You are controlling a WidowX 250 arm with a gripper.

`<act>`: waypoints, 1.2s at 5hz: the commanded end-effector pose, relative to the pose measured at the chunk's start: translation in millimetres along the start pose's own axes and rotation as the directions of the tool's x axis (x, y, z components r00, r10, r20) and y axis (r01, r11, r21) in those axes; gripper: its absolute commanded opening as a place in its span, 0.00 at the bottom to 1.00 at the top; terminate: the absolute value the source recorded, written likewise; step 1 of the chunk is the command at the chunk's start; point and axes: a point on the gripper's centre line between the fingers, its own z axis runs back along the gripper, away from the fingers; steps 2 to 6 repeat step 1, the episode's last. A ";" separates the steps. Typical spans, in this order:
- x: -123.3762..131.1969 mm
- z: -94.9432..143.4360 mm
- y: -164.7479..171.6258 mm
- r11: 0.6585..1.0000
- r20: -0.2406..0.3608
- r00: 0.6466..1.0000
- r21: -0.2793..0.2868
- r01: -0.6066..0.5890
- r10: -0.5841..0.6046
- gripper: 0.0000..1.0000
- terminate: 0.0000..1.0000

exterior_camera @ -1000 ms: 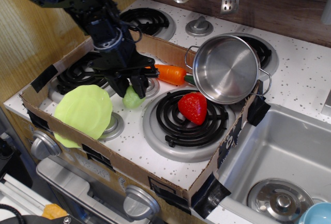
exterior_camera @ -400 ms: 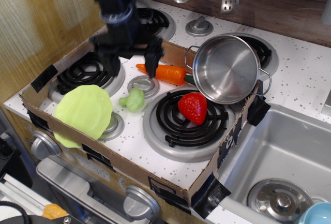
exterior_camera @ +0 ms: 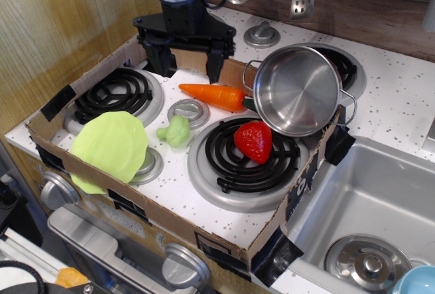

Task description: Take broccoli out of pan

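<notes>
Observation.image, high angle over a toy stovetop [exterior_camera: 204, 192] ringed by a low cardboard wall [exterior_camera: 88, 178]. The gripper [exterior_camera: 188, 63] hangs above the back-left part of the stove, near the rear cardboard edge, its two dark fingers [exterior_camera: 215, 63] pointing down with the jaws spread wide and nothing between them. The broccoli [exterior_camera: 177, 132] lies on the white speckled surface toward the front-left, clear of the gripper, just beside the front-right burner [exterior_camera: 241, 165] and close to a small silver knob disc [exterior_camera: 188, 111]. It sits outside the pan [exterior_camera: 297, 90]. The pan is tilted, perched on the right-hand cardboard wall toward the back-right corner, its open mouth facing the camera and its inside bare; one wire loop handle shows at its left rim, another at its right. A red strawberry [exterior_camera: 253, 140] rests on the front-right burner, just below the pan's lower rim. An orange carrot [exterior_camera: 213, 96] lies across the middle of the stovetop, between the gripper and the strawberry, its thick end near the pan. A flat light-green lettuce leaf [exterior_camera: 109, 148] covers the front-left corner, overhanging the cardboard edge. A steel sink basin [exterior_camera: 380, 199] lies beyond the right edge of the stove.
</notes>
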 end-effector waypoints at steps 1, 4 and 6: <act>11.3 20.9 -1.1 1.000 0.072 0.997 -0.005 -0.006 0.006 1.00 1.00; 11.3 20.9 -1.1 1.000 0.072 0.997 -0.005 -0.006 0.006 1.00 1.00; 11.3 20.9 -1.1 1.000 0.072 0.997 -0.005 -0.006 0.006 1.00 1.00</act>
